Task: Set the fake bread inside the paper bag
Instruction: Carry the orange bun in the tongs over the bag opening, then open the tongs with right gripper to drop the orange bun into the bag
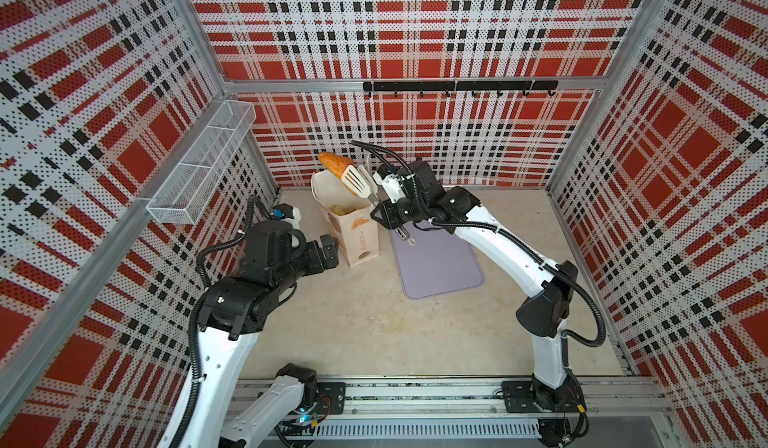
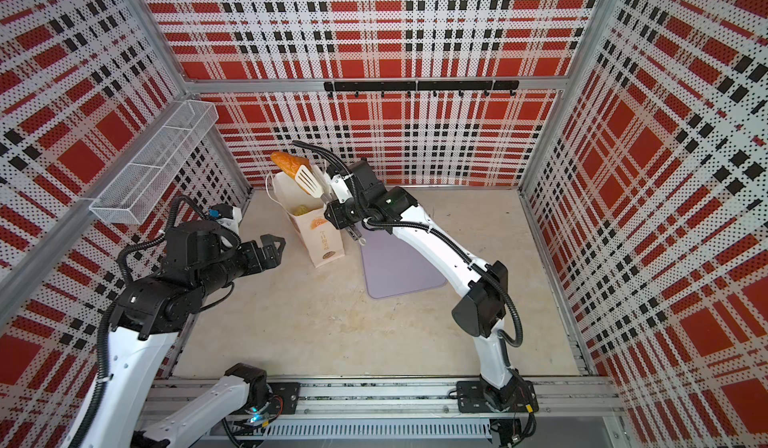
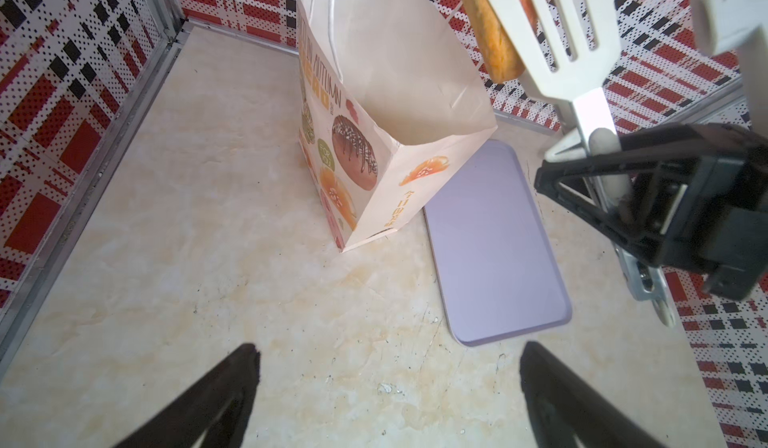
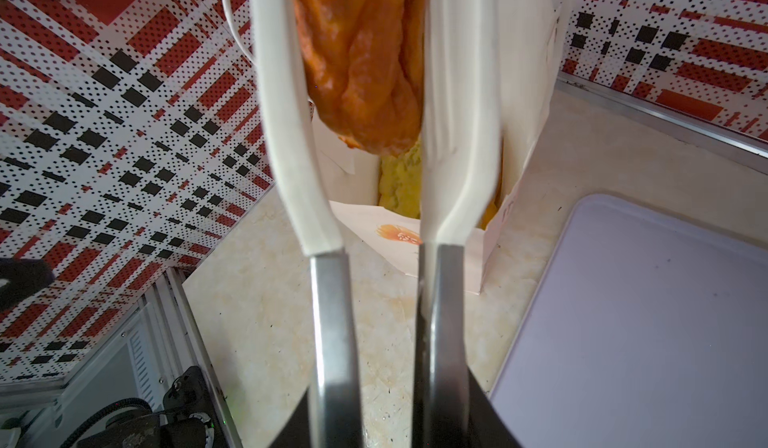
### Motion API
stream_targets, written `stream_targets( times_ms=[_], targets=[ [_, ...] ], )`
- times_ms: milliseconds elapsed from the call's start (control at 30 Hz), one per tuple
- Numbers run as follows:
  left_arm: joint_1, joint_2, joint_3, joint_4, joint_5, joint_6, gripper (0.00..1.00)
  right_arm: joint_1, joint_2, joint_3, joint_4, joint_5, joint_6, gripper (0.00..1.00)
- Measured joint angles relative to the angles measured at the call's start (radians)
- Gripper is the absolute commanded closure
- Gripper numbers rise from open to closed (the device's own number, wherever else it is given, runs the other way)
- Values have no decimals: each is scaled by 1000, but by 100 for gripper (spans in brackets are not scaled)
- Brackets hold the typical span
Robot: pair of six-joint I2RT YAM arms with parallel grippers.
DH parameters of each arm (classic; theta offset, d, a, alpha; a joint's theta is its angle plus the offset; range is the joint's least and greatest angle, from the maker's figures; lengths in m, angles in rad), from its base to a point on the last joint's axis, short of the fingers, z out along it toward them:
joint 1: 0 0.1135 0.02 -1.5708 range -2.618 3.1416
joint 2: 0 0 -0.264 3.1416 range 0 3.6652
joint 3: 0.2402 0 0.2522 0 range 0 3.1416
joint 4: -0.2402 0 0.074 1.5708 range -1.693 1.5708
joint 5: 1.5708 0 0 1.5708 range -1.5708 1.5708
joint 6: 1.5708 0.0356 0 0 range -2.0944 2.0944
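Fake bread (image 1: 332, 163), the reddish-brown piece, hangs pinched in white tongs (image 1: 355, 182) just past the right fingers (image 3: 665, 140), which squeeze the handles, right over the open paper bag (image 1: 357, 234). Left fingers (image 3: 237, 383) gape wide and empty beside it. Looks like drop-in time: lower it a bit, then ease the squeeze.

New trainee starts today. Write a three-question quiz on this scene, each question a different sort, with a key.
1. True or false: the left end effector grips the tall cream-white paper bag.
2. Choose: the right end effector is shut on A) white slotted tongs with steel handles, B) the paper bag, C) nothing.
3. Fill in: the tongs clamp a glossy orange-brown toy bread over the mouth of the ____.
Key: 1 false; 2 A; 3 paper bag.
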Motion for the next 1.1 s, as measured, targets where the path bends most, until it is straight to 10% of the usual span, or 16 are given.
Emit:
stream_targets(
  times_ms=[1100],
  targets=[
    [22, -11, -28, -4, 40, -3, 1, -6, 54, 48, -79, 97, -13, 39]
  ],
)
